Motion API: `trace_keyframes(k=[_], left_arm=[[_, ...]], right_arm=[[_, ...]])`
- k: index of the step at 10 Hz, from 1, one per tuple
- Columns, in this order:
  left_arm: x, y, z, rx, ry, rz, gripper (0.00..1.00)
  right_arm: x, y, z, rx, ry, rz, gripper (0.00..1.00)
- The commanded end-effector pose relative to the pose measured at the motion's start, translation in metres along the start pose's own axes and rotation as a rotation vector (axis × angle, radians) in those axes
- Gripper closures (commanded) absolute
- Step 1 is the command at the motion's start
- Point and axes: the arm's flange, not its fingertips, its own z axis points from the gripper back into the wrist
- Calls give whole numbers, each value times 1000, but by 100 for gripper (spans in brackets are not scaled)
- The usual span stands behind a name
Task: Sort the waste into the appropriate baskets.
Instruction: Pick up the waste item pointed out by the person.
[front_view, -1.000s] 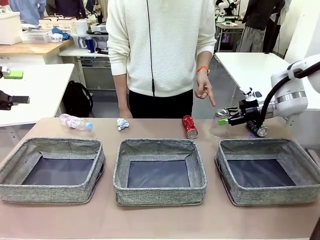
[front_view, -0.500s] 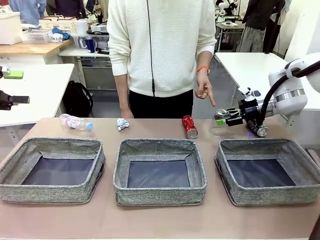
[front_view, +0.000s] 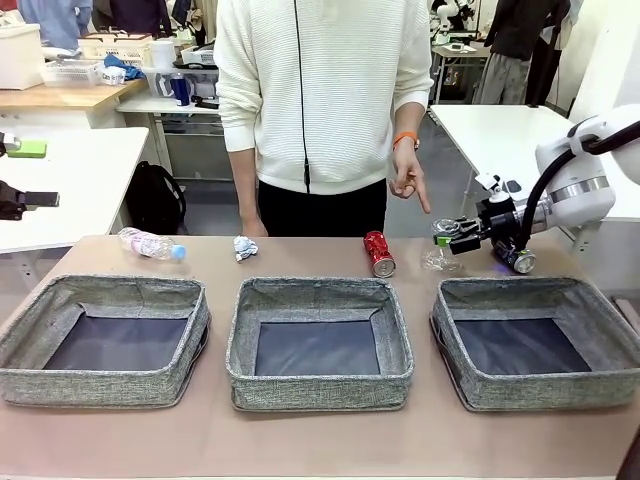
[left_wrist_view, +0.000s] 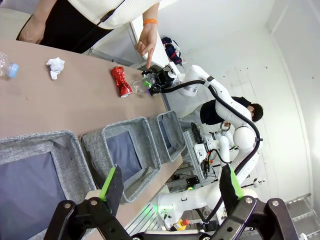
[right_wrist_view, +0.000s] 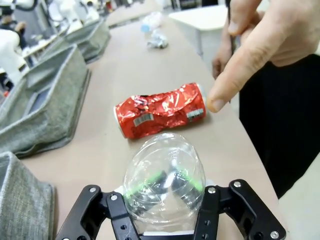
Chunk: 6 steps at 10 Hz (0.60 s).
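Observation:
My right gripper (front_view: 446, 236) is shut on the clear plastic cup (front_view: 438, 261) at the table's far right; in the right wrist view the cup (right_wrist_view: 164, 170) bulges between the green pads. The crushed red can (front_view: 379, 253) lies just left of it, and a person's finger (right_wrist_view: 235, 75) points down over the can (right_wrist_view: 160, 110). The dark blue can (front_view: 517, 259) lies behind the right basket (front_view: 540, 395). The paper ball (front_view: 245, 247) and the bottle (front_view: 150, 243) lie at the far left. My left gripper (left_wrist_view: 170, 185) hangs open, high above the left basket (left_wrist_view: 45, 142).
The three grey baskets stand in a row along the near half, with the left basket (front_view: 100, 385) and middle basket (front_view: 320, 392) holding nothing. The person stands at the far edge, one hand (front_view: 410, 185) hanging over the red can.
My right gripper has closed on the cup and shifted slightly left. The cup, upright a second ago, now looks squeezed and tipped. The other waste has not moved.

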Motion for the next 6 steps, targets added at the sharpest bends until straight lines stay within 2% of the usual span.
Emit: trace_keyframes(k=[1,4,6], left_arm=[[1,-1,-1,-20,-12,-20,0],[1,-1,-1,-20,-12,-20,0],[1,-1,-1,-20,-12,-20,0]], right_arm=[[2,-1,1,-10,1,-22,97],[9,1,10,-9,-11,-23,97],[30,11,23,12,-10,-30,97]])
